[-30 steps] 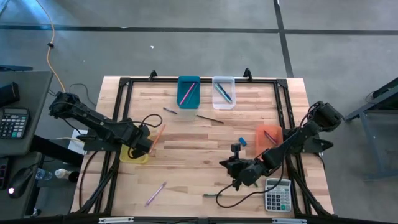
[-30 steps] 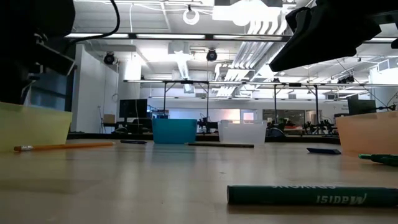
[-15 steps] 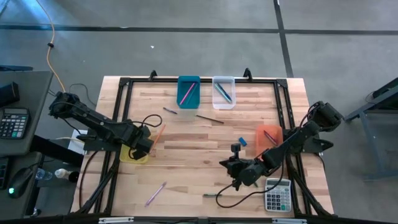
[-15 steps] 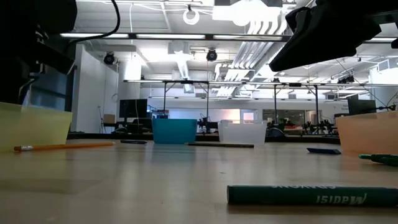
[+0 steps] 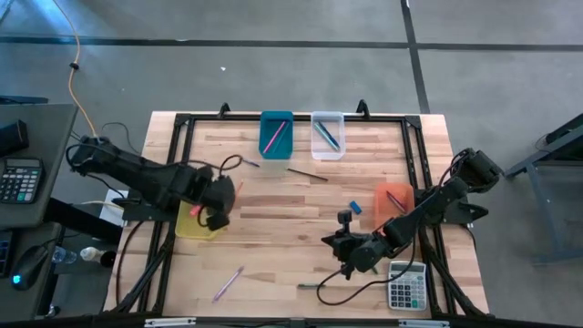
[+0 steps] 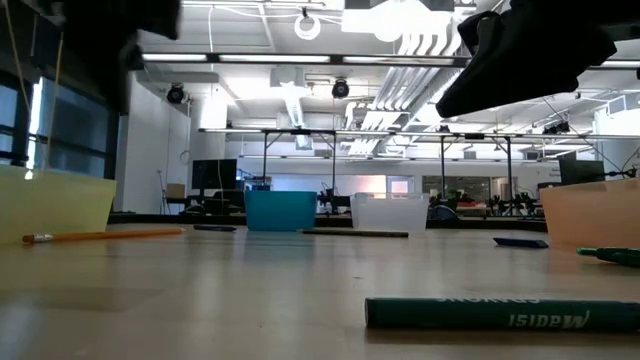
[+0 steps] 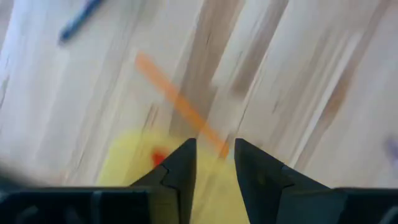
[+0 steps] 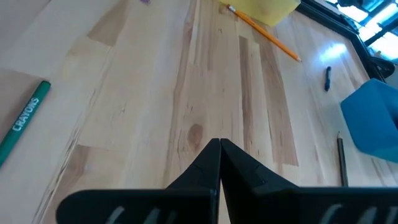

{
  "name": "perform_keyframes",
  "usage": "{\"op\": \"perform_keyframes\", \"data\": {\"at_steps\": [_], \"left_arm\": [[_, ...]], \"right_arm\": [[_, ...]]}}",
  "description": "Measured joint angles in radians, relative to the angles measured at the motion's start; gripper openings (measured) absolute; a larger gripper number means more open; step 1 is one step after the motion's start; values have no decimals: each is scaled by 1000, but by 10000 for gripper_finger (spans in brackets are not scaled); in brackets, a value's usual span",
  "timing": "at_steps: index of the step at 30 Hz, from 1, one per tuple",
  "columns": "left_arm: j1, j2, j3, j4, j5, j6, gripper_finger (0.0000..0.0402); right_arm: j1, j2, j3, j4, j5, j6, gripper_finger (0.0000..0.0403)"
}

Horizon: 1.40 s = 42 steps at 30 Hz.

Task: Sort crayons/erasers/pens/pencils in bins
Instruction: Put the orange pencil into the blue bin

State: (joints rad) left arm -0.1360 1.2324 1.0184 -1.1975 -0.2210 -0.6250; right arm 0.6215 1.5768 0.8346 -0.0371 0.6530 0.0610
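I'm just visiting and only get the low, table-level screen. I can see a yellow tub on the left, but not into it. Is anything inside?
Observer: Yes. The left wrist view shows a small red thing lying in the yellow bin. It is too blurred to name for sure.
Visitor: And the dark shape hanging at the top left?
Observer: That is the left gripper, above the yellow bin's rim, with its fingers apart and nothing between them.
Visitor: Is the teal tub at the back empty?
Observer: No. Seen from above, the teal bin holds a pink stick lying slantwise.
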Motion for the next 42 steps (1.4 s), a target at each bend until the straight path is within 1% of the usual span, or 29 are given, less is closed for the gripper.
{"op": "perform_keyframes", "data": {"at_steps": [3,5,7,9,11,13,16,18,25,28,31,37,42], "left_arm": [[95,2,-2,121,25,109,71],[157,21,-8,164,35,177,48],[214,49,-16,162,33,226,23],[258,88,-29,172,30,244,6],[291,135,-40,172,20,252,7],[313,185,-41,177,-13,248,16],[345,254,-41,201,-18,257,28],[370,292,-41,227,11,265,38],[456,399,-41,267,42,281,91],[487,434,-41,282,89,300,114],[508,470,-41,288,108,307,129],[532,531,-40,307,121,324,133],[537,551,-37,319,134,344,111]], "right_arm": [[-18,0,0,9,-34,-15,0],[-35,0,0,23,-63,-17,0],[-50,0,-32,112,-80,-35,0],[-62,0,-99,246,-108,-70,0],[-76,1,-170,401,-143,-93,0],[-86,1,-235,543,-166,-95,0],[-88,1,-304,687,-168,-95,0],[-86,1,-330,745,-169,-96,0],[-62,1,-342,769,-168,-96,0],[-55,1,-342,769,-165,-96,0],[-51,1,-342,769,-152,-96,0],[-51,1,-342,767,-149,-96,0],[-51,0,-342,767,-149,-96,0]]}}
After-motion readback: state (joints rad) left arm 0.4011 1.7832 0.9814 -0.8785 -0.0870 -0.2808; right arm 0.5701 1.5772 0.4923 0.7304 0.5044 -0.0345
